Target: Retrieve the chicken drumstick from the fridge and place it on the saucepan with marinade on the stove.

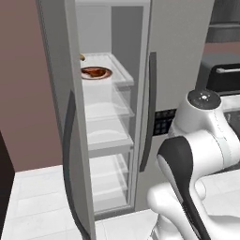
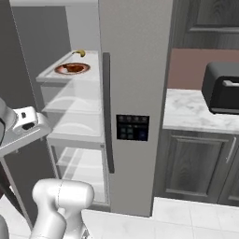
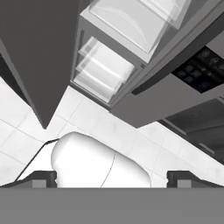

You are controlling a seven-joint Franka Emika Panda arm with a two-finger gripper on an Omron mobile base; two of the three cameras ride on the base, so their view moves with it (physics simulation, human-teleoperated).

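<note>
Retrieval is beginning: gripper (image 3: pixel 112 177) is pointing floorward, jaws fully spread and empty, needing to rise toward the chicken drumstick (image 1: pixel 94 71) shelved inside the fridge (image 1: pixel 178 56) above it.

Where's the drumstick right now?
The drumstick lies on a red-rimmed plate on the top shelf of the open fridge, in both base views, beside a small yellow-brown item.

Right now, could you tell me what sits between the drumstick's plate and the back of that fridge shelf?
In the right base view, a small curved yellow-brown item lies behind the plate holding the chicken drumstick.
</note>
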